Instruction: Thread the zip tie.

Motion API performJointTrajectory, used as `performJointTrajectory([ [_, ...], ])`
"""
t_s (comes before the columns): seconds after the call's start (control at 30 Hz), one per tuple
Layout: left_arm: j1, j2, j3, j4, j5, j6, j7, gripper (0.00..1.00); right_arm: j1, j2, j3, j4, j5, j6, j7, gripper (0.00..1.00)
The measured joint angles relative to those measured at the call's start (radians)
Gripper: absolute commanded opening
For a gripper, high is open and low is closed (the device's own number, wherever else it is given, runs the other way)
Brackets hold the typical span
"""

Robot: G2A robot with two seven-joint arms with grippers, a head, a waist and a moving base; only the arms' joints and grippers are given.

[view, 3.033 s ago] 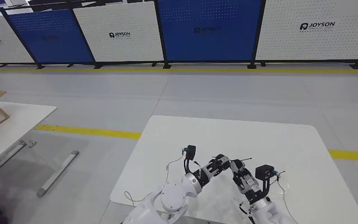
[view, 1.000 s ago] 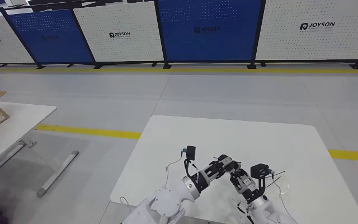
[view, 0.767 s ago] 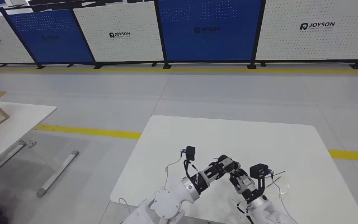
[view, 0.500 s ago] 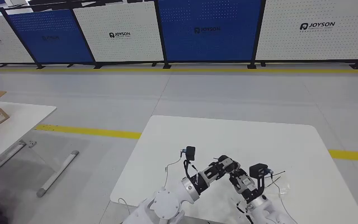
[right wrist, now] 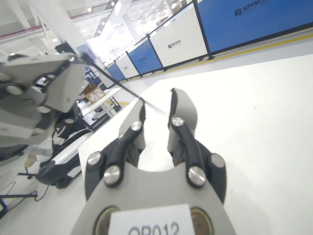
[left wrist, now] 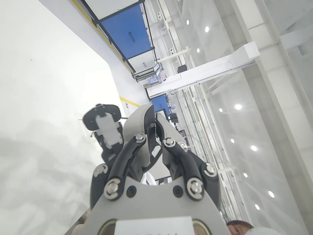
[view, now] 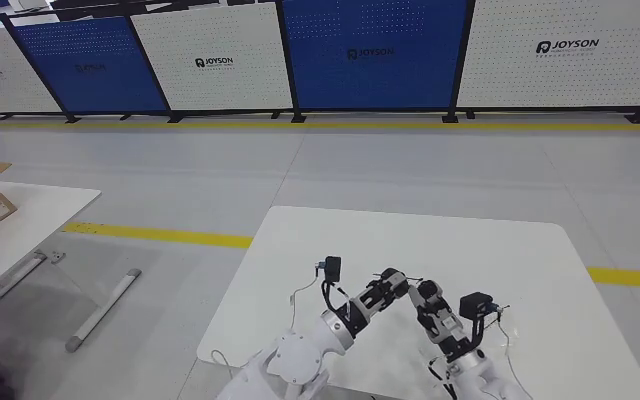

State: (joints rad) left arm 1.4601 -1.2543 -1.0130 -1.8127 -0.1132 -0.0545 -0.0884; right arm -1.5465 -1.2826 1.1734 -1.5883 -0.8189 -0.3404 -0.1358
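A thin black zip tie (right wrist: 115,80) sticks out of my left gripper (right wrist: 73,61), which is shut on one end of it. The strap runs slantwise through the air, and its free tip lies between the spread fingers of my right gripper (right wrist: 158,99), which is open. In the top view the left gripper (view: 397,278) and the right gripper (view: 428,292) face each other closely above the near part of the white table (view: 400,230). The left wrist view shows its own fingers (left wrist: 146,121) pressed together, with the right gripper (left wrist: 105,123) just beyond them.
The white table's bare top (view: 480,250) stretches beyond the grippers to its far edge. A second white table (view: 40,210) stands off to the left across the floor. Blue and white fence panels (view: 370,55) line the back of the room.
The left gripper has risen a little. The right wrist has swung slightly to the right, so the two grippers stand a bit farther apart.
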Motion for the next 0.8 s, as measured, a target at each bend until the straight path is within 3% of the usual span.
performJointTrajectory([
  [0.2,0.004,0.002,-0.039,0.029,-0.004,0.009,0.041,0.00,-0.059,0.018,0.070,-0.058,0.060,0.000,-0.070,1.00],
  [0.4,0.005,0.006,-0.052,0.071,0.025,0.044,0.022,0.00,-0.124,0.041,0.139,-0.115,0.198,0.000,-0.142,1.00],
  [0.5,0.000,0.007,-0.047,0.080,0.045,0.063,0.005,0.00,-0.129,0.042,0.142,-0.118,0.225,0.000,-0.146,1.00],
  [0.8,0.000,0.007,-0.047,0.080,0.045,0.062,0.005,0.00,-0.128,0.042,0.141,-0.118,0.215,0.000,-0.146,1.00],
])
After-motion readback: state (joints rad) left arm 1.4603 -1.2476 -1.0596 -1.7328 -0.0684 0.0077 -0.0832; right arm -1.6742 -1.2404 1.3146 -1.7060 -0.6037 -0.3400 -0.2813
